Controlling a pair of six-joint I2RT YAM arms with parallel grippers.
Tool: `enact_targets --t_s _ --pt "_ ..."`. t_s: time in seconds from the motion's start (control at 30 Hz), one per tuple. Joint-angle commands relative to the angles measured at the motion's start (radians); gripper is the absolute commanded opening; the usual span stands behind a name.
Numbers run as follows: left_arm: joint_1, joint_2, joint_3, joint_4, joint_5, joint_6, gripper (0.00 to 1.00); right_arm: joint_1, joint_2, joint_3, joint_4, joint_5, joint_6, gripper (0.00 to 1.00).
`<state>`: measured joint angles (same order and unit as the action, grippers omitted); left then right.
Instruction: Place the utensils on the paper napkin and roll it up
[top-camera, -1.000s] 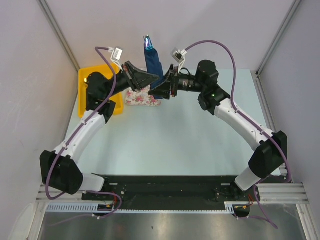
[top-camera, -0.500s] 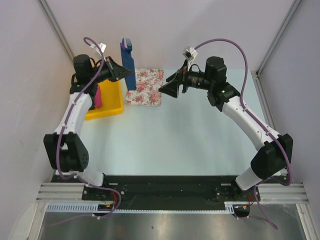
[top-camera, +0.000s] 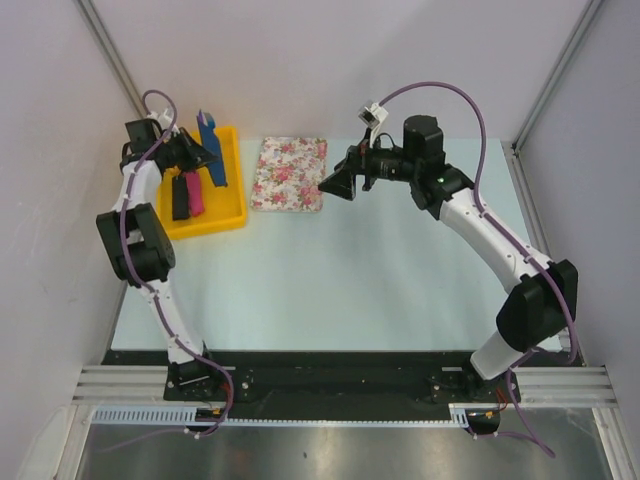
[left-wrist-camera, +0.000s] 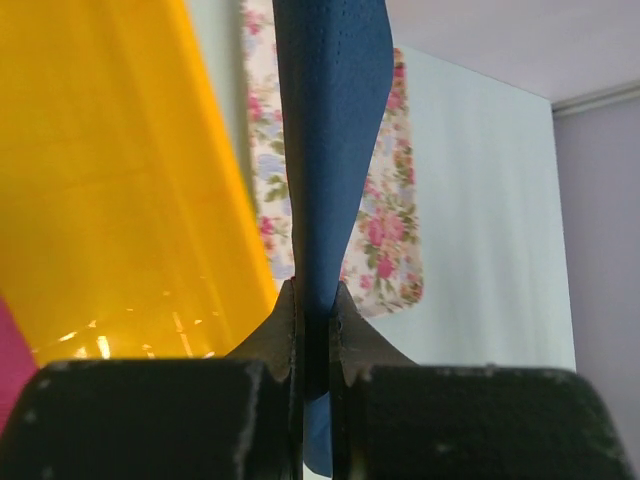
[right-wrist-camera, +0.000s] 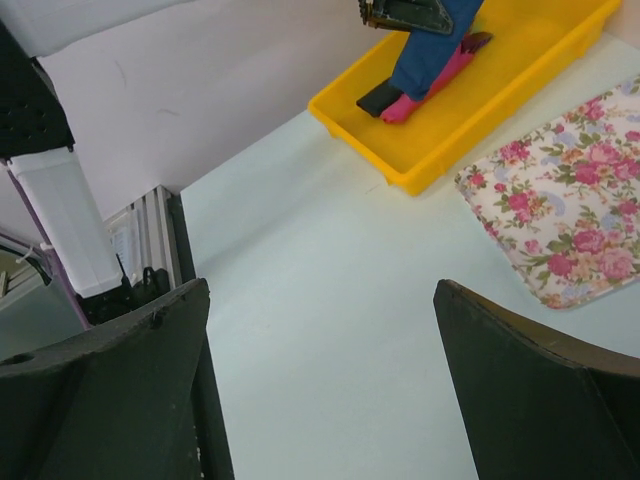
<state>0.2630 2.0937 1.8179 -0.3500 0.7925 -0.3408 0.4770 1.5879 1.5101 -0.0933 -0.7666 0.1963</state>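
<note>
In the left wrist view the paper napkin (left-wrist-camera: 330, 150) runs off the top edge, and its lower part shows between the fingers of the left claw (left-wrist-camera: 313, 300). It covers a strip of the floral mat (left-wrist-camera: 395, 240). The yellow tray (left-wrist-camera: 110, 180) is blurred, and the pink block (left-wrist-camera: 10, 365) shows only a corner at the left edge. From the right wrist, the napkin hides part of the black block (right-wrist-camera: 378, 97).
</note>
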Motion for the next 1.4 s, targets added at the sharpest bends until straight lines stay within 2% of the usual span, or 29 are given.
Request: enact_targets --t_s 0.0,0.6,0.93,1.13,1.23,1.27,1.37 --pt "0.016 0.069 0.130 -0.021 -0.022 0.009 0.00 -0.009 0.041 0.067 -0.022 0.009 -0.032 1.00" --pt "0.021 0.305 0.133 -0.012 0.079 -0.004 0.00 -0.023 0.135 0.170 -0.140 0.003 -0.043 1.00" --pt "-0.001 0.370 0.144 0.005 0.135 -0.050 0.00 -0.025 0.165 0.216 -0.197 0.001 -0.054 1.00" --pt "-0.007 0.396 0.149 -0.026 0.120 -0.035 0.00 -0.026 0.175 0.243 -0.240 0.000 -0.075 1.00" --pt "-0.010 0.390 0.136 -0.052 0.070 -0.015 0.09 -0.029 0.176 0.254 -0.255 -0.007 -0.083 1.00" --pt "-0.010 0.388 0.135 -0.061 0.044 -0.004 0.16 -0.029 0.175 0.256 -0.256 -0.007 -0.083 1.00" --pt "-0.014 0.371 0.133 -0.081 0.008 0.008 0.27 -0.034 0.175 0.260 -0.263 -0.013 -0.084 1.00"
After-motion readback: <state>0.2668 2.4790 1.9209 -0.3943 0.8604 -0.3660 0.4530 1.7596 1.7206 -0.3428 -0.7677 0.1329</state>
